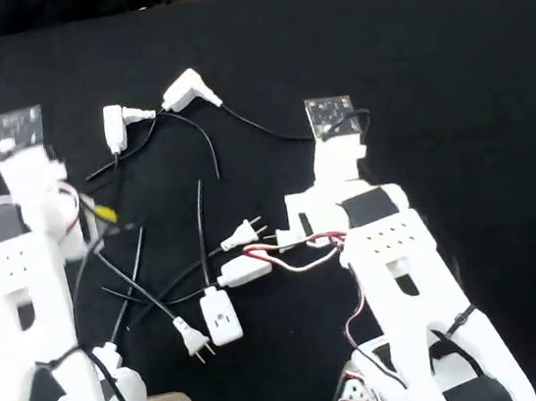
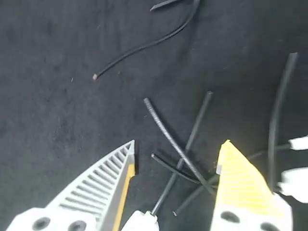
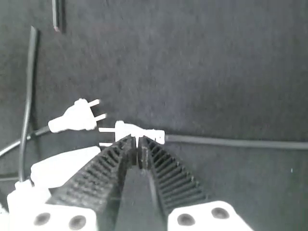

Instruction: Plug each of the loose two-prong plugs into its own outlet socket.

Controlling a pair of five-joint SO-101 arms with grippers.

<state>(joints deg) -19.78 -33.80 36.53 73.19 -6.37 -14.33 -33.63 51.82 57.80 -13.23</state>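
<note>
Tips at a white two-prong plug (image 3: pixel 126 130), the right pincer (image 3: pixel 138 143) is clenched near the middle of the counter (image 1: pixel 447 58), prongs jutting ahead. A second loose plug (image 3: pixel 77 118) lies just beside it, with a white socket (image 3: pixel 57 169) close by. The left pincer (image 2: pixel 178 144) hangs released over black cables (image 2: pixel 166 131) toward the left edge. The pick isn't done yet. The next move calls for opening the right pincer and gripping the plug by its body.

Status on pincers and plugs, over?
Left pincer open over cables. Right pincer shut, tips at a plug; not gripping it. Another plug loose beside it.
</note>
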